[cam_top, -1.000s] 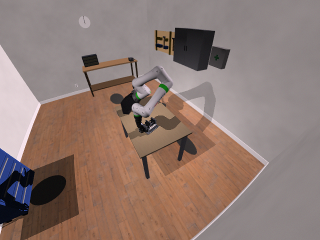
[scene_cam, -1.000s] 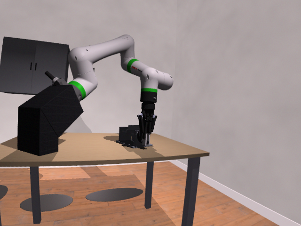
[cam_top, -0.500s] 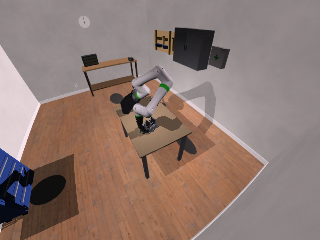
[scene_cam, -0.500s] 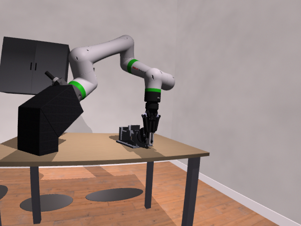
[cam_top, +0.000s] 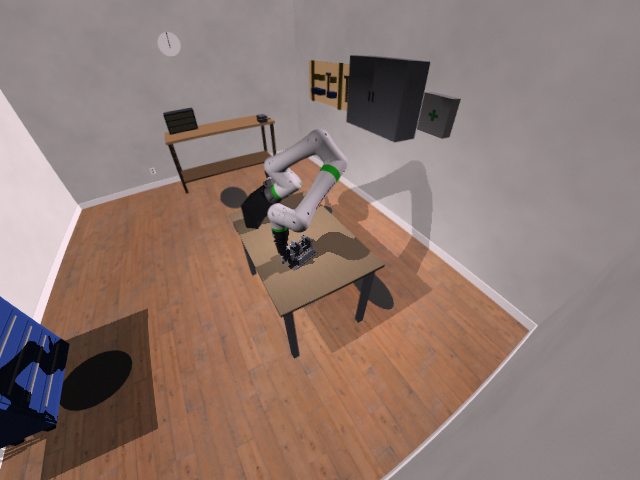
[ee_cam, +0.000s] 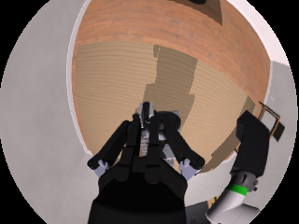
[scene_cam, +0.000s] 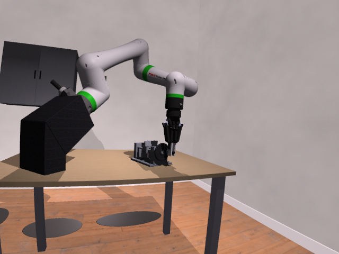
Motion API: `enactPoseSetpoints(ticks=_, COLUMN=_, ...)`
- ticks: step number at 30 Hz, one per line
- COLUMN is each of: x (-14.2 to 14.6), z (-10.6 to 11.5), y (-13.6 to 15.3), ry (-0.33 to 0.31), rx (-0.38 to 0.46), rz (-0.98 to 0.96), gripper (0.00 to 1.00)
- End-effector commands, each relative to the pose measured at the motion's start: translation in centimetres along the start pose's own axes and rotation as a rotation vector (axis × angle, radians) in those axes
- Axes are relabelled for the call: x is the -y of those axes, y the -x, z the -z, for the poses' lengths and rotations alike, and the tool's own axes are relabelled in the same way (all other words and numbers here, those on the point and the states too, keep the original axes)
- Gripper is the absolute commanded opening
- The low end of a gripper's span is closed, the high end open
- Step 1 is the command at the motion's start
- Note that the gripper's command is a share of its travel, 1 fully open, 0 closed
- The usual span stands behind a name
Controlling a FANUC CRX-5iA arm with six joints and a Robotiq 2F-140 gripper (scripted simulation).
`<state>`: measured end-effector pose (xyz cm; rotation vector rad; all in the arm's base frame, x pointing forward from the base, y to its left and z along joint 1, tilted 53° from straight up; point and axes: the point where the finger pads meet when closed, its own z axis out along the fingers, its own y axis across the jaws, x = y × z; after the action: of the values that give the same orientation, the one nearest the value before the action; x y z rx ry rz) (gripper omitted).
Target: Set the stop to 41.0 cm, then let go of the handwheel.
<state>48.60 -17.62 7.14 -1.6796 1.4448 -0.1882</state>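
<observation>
In the exterior view, from left to right, 1 dark cabinet [cam_top: 387,98] [scene_cam: 54,79] [ee_cam: 198,214] with 2 doors hangs on the wall behind the black pedestal [cam_top: 253,209] [scene_cam: 33,144] [ee_cam: 252,145]. The white arm [cam_top: 317,193] [scene_cam: 117,55] [ee_cam: 229,206], with its green bands, arches from there over the wooden table [cam_top: 330,284] [scene_cam: 109,170] [ee_cam: 112,70]. Next comes the grey and black stop mechanism [cam_top: 306,251] [scene_cam: 139,151] [ee_cam: 168,151], seated on the tabletop, with its round black handwheel [scene_cam: 159,153] [ee_cam: 171,121] upright at its right end. The gripper [cam_top: 287,262] [scene_cam: 171,153] [ee_cam: 147,106] is farthest right, pointing down, its 2 fingertips level with the wheel and just at its right side. Those fingers are nearly closed, with a narrow dark piece between the pale tips; it looks like part of the handwheel, probably its handle, though the view is too poor to be certain. In the wrist view, the wheel's disc lies immediately right of the fingertips. The stop's setting is too small to read.
</observation>
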Motion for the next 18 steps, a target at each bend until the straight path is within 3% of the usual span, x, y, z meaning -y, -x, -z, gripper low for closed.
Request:
enactPoseSetpoints(ticks=1, x=-0.1, z=0.9, y=0.0, ry=0.001, rx=0.0, rz=0.0, gripper=0.04)
enactPoseSetpoints(ticks=18, x=-1.9, z=2.9, y=0.0, ry=0.001, rx=0.0, rz=0.0, gripper=0.04)
